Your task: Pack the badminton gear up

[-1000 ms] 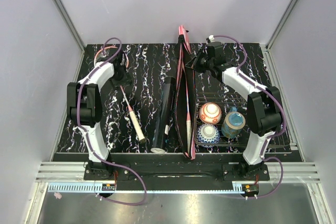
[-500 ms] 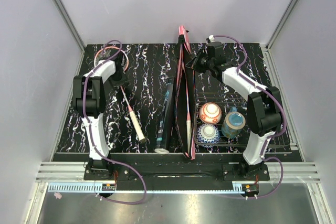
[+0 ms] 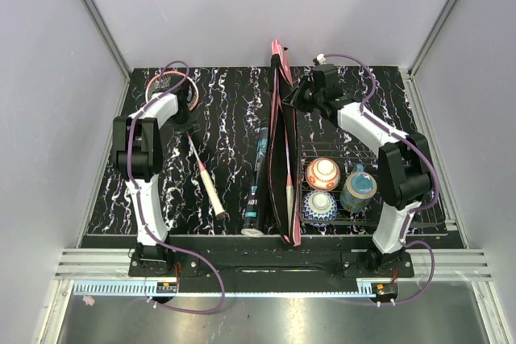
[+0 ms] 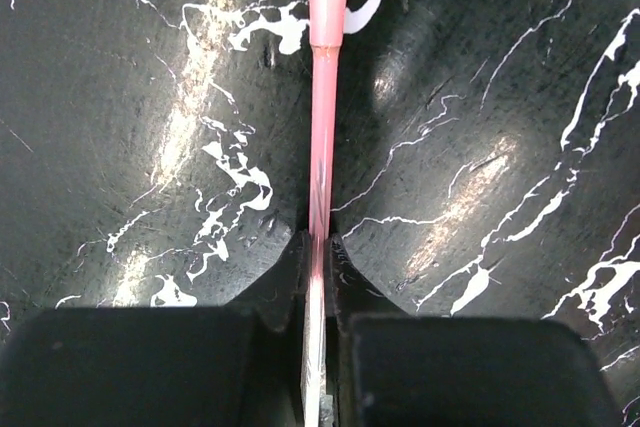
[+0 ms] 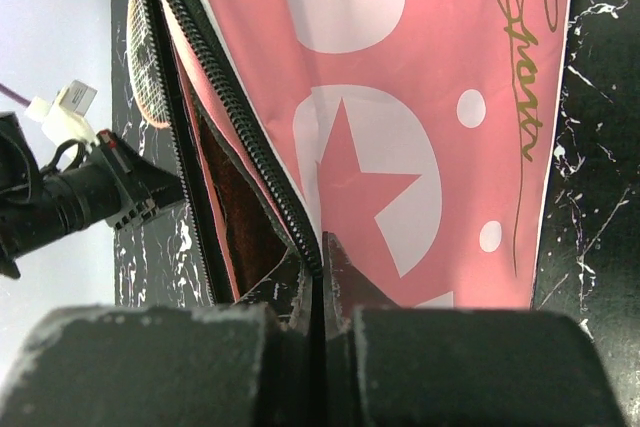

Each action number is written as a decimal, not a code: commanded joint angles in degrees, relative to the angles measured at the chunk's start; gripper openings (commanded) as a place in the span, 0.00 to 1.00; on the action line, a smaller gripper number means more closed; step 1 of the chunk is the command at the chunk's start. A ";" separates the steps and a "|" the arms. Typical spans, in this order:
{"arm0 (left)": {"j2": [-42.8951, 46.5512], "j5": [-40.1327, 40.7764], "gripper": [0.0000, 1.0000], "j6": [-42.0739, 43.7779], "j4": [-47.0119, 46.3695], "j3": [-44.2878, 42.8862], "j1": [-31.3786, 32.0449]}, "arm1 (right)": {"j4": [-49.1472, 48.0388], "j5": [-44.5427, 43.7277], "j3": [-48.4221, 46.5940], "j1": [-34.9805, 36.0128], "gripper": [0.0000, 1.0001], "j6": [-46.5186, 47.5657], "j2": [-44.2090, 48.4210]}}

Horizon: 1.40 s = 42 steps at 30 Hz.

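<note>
Pink shaft of the loose racket (image 4: 322, 127) sits pinched in the left pincer (image 4: 318, 252), jaws drawn narrow on it a little below the throat where the frame begins. Racket flat on the marbled table (image 3: 226, 110), head at the far left corner, its grip end (image 3: 212, 195) pointing toward the near edge. Right pincer (image 5: 318, 247) likewise closed tight, nipping the zipper edge (image 5: 240, 137) of the pink cover (image 5: 400, 97) and holding that lip up so the mouth gapes. Cover lies lengthwise down the table's middle, well apart from the gripped racket. A white handle (image 3: 289, 187) shows inside it, so one racket looks already stowed. Black tube (image 3: 256, 179) lies between loose racket and cover, just beside the cover's left side. No shuttlecocks made out. Step in hand, by my reading: grasp secured on the second racket, lift not yet begun. Next move calls for raising it clear of the table, carrying it over the tube and feeding it into the open mouth. Thin shaft may swivel in so narrow a grip, and if the right hold sags the mouth closes.
</note>
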<state>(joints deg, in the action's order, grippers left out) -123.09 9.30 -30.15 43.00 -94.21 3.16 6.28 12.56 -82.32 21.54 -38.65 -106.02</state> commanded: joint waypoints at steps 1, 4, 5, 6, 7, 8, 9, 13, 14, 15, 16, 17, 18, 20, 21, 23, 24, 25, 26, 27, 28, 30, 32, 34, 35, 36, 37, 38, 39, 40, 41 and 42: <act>8.11 -2.53 0.00 1.58 -2.92 2.72 -0.17 | 0.21 -4.72 -4.68 0.69 0.00 -3.62 -0.85; 16.89 -7.68 0.00 3.42 -4.24 4.73 -0.17 | 1.62 -7.71 -6.61 0.61 0.00 -5.73 -2.17; 21.44 -10.42 0.00 4.22 -6.24 6.57 -0.08 | 1.89 -8.42 -7.06 0.61 0.00 -5.99 -2.44; 23.66 -12.88 0.00 5.01 -6.87 7.46 -0.17 | 2.06 -9.30 -7.93 0.61 0.00 -6.08 -2.96; 25.68 -17.60 0.00 5.80 -7.49 9.29 -0.17 | 2.33 -9.57 -8.37 0.61 0.00 -6.17 -3.14; 29.71 -19.91 0.00 6.07 -8.10 10.53 -0.17 | 2.42 -10.00 -8.73 0.61 0.00 -6.08 -3.49; 31.75 -25.33 0.00 6.77 -9.07 12.11 -0.08 | 2.50 -10.36 -9.51 0.61 0.00 -6.08 -3.76; 43.42 -32.41 0.00 7.82 -12.77 20.63 0.53 | 3.47 -10.71 -11.72 0.70 0.00 -6.61 -5.34; 45.11 -31.72 0.00 8.26 -12.16 21.43 1.49 | 3.73 -10.89 -12.24 0.70 0.00 -6.96 -5.95; 46.61 -27.62 0.00 9.66 -11.20 22.05 4.81 | 4.26 -11.32 -13.29 0.70 0.00 -7.31 -6.39; 49.23 -24.45 0.00 10.28 -8.40 22.32 7.19 | 4.44 -11.50 -14.00 0.61 0.00 -7.49 -7.00; 50.39 -21.37 0.00 10.55 -7.07 22.41 9.82 | 4.79 -11.85 -15.57 0.61 0.00 -7.40 -7.88; 51.18 -14.90 0.00 10.81 -5.75 22.32 15.42 | 5.49 -12.20 -16.28 0.70 0.00 -7.66 -8.32; 51.98 -5.92 0.00 10.03 0.39 20.66 20.72 | 6.19 -14.12 -17.95 0.61 0.00 -8.01 -9.03; 51.90 -0.39 0.00 9.59 2.15 20.21 24.84 | 6.46 -14.66 -18.13 0.61 0.00 -8.28 -9.12; 50.41 4.13 0.00 8.89 7.51 18.37 28.11 | 6.55 -16.41 -19.01 0.61 0.00 -9.07 -9.21; 49.71 7.71 0.00 8.80 8.93 17.84 30.83 | 7.59 -17.03 -19.45 0.61 0.00 -9.33 -9.38; 48.31 9.84 0.00 8.62 11.64 16.53 32.07 | 8.30 -17.82 -20.06 0.61 0.00 -9.60 -9.64; 47.68 12.21 0.00 8.36 12.71 15.91 33.39 | 9.09 -18.70 -21.37 0.61 0.00 -9.86 -10.17; 46.98 15.54 0.00 8.88 13.50 15.56 35.23 | 10.40 -20.36 -21.82 0.61 0.00 -10.04 -10.26; 45.23 17.05 0.00 9.14 14.73 14.68 36.03 | 10.76 -21.25 -22.17 0.61 0.00 -10.39 -10.61; 43.38 21.43 0.00 9.76 15.79 13.45 38.92 | 11.03 -23.19 -22.70 0.61 0.00 -10.91 -10.70; 41.00 24.00 0.00 10.29 16.23 11.43 40.78 | 11.64 -25.11 -23.84 0.70 0.00 -10.92 -11.05; 38.90 25.59 0.00 10.99 15.89 9.24 42.54 | 12.52 -26.17 -24.81 0.70 0.00 -10.92 -11.75; 38.11 25.94 0.00 11.51 15.62 8.62 43.24 | 12.79 -27.40 -25.86 0.70 0.00 -10.92 -12.02; 37.40 26.64 0.00 11.87 15.18 7.22 43.68 | 13.31 -28.02 -26.30 0.78 0.00 -10.74 -12.19; 35.91 27.08 0.00 12.04 15.27 6.51 44.12 | 13.58 -28.55 -26.83 0.70 0.00 -10.74 -12.46; 35.20 27.43 0.00 12.57 15.27 5.80 45.00 | 13.84 -29.42 -27.45 0.70 0.00 -10.65 -12.46; 33.98 28.31 0.00 12.75 15.35 4.58 45.35 | 13.93 -29.87 -27.63 0.70 0.00 -10.65 -12.46; 33.36 28.75 0.00 12.92 15.62 4.13 45.71 | 13.84 -30.31 -27.80 0.78 0.00 -10.57 -12.29; 32.65 29.19 0.00 12.75 15.88 3.69 46.23 | 13.93 -30.75 -28.06 0.70 0.00 -10.48 -12.11; 31.17 30.50 0.00 12.49 17.28 3.16 46.32 | 13.84 -31.19 -27.98 0.70 0.00 -10.48 -11.85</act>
<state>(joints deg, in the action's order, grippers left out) -89.30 32.82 -19.03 59.24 -86.72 48.36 24.32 -11.00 -105.97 22.72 -47.88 -118.28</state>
